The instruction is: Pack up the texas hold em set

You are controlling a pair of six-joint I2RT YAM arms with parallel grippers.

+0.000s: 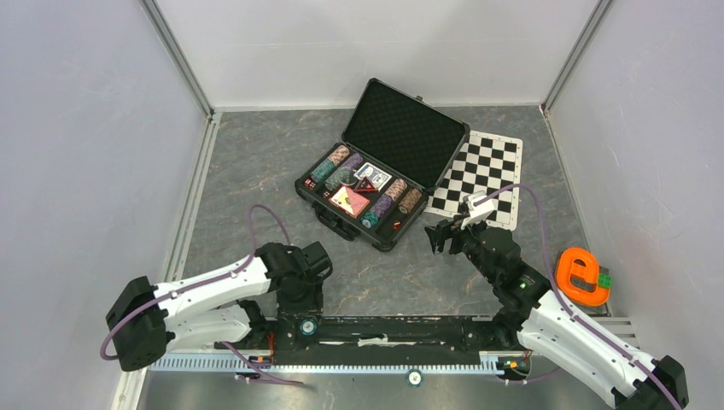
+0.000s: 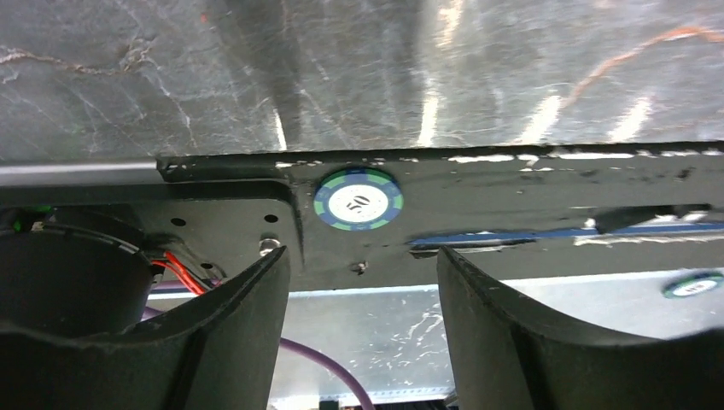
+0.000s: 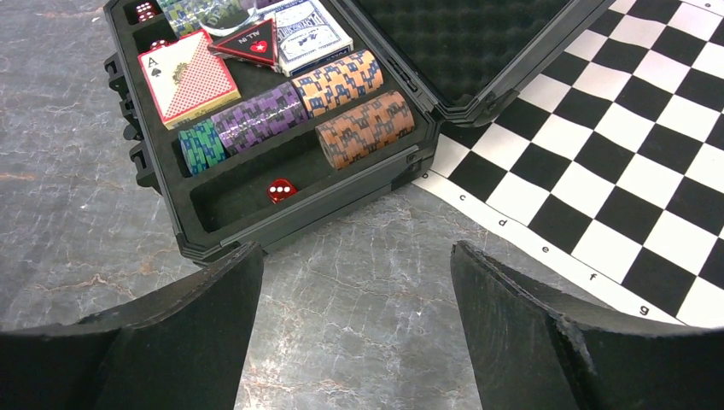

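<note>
The black hinged case (image 1: 401, 128) stands open at mid-table, lid up with foam lining. In the right wrist view its tray (image 3: 230, 201) holds a red card deck (image 3: 188, 77), a blue deck (image 3: 303, 34), purple chips (image 3: 260, 115), brown chips (image 3: 365, 130), teal chips (image 3: 201, 145) and a red die (image 3: 280, 190). My right gripper (image 1: 441, 237) (image 3: 357, 252) is open and empty, just short of the case's near right corner. My left gripper (image 1: 303, 303) (image 2: 363, 256) is open and empty above the arm base rail. A loose blue-green "50" chip (image 2: 359, 199) (image 1: 307, 325) lies on that rail.
A second loose chip (image 2: 693, 285) (image 1: 414, 377) lies on the metal strip below the rail. The black-and-white chequered mat (image 1: 482, 171) (image 3: 632, 128) lies right of the case, partly under its lid. An orange e-shaped piece (image 1: 582, 275) sits at the right. White walls enclose the table.
</note>
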